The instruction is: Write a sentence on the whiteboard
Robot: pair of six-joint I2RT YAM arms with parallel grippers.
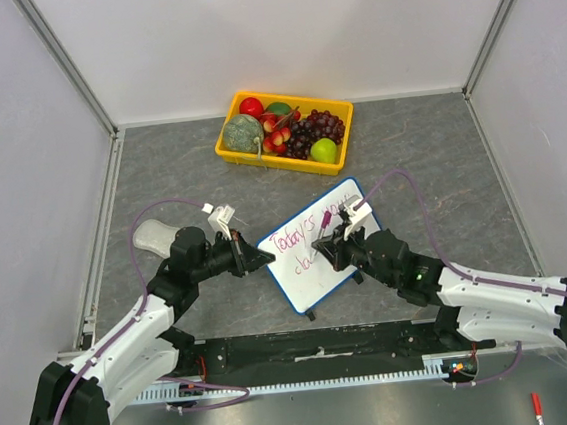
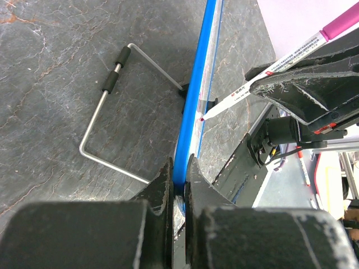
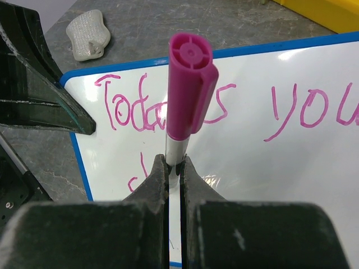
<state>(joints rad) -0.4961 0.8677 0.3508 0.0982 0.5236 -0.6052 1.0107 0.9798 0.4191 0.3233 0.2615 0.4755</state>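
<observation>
The whiteboard (image 1: 323,259), white with a blue rim, lies tilted on the grey table. The pink sentence (image 1: 301,233) reads "Today's your", with a few letters on a second line (image 1: 305,264). It also shows in the right wrist view (image 3: 129,115). My left gripper (image 1: 260,258) is shut on the board's left blue rim (image 2: 193,117). My right gripper (image 1: 324,250) is shut on a white marker with a pink cap (image 3: 189,92). In the left wrist view the marker's (image 2: 269,73) tip touches the board's face near the rim.
A yellow basket (image 1: 338,105) of fruit stands at the back. A grey-white eraser (image 1: 152,235) lies left of the left arm; it also shows in the right wrist view (image 3: 88,35). The board's wire stand (image 2: 104,101) rests on the table. A red pen (image 1: 535,405) lies below the table edge.
</observation>
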